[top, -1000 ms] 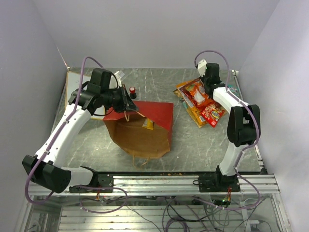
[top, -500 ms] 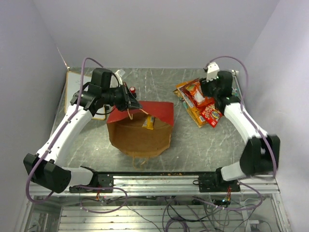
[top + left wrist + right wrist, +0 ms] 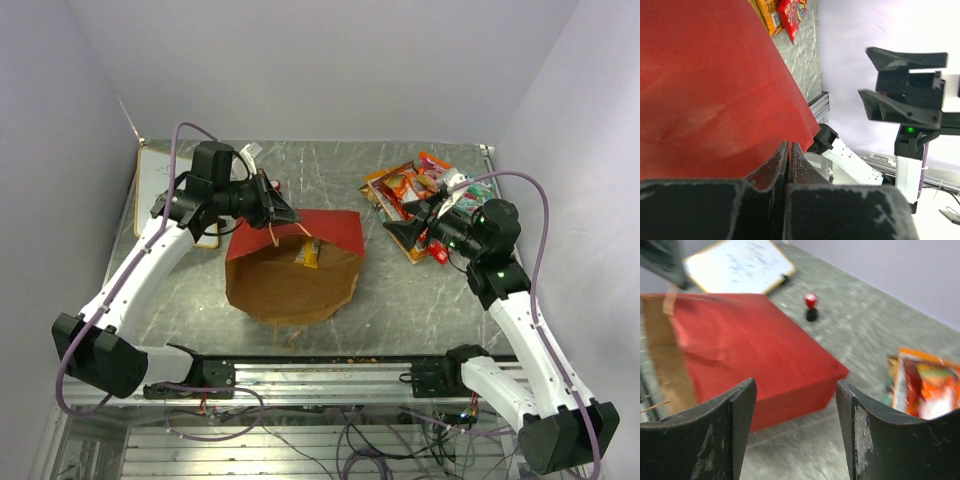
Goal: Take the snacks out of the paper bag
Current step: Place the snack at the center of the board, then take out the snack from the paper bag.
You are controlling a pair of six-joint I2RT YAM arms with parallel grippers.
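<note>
left gripper [image 3: 285, 213] pinches paper bag [image 3: 335, 232] handle — right gripper [image 3: 400, 228] agape

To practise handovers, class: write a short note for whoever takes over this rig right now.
Left gripper: shut, pinching the paper bag handle, mouth held open.
Right gripper: open, empty, between bag and pile.
Done: snack pile lies on the table, right of the bag.
To do: one yellow packet inside the bag; take it out.
</note>
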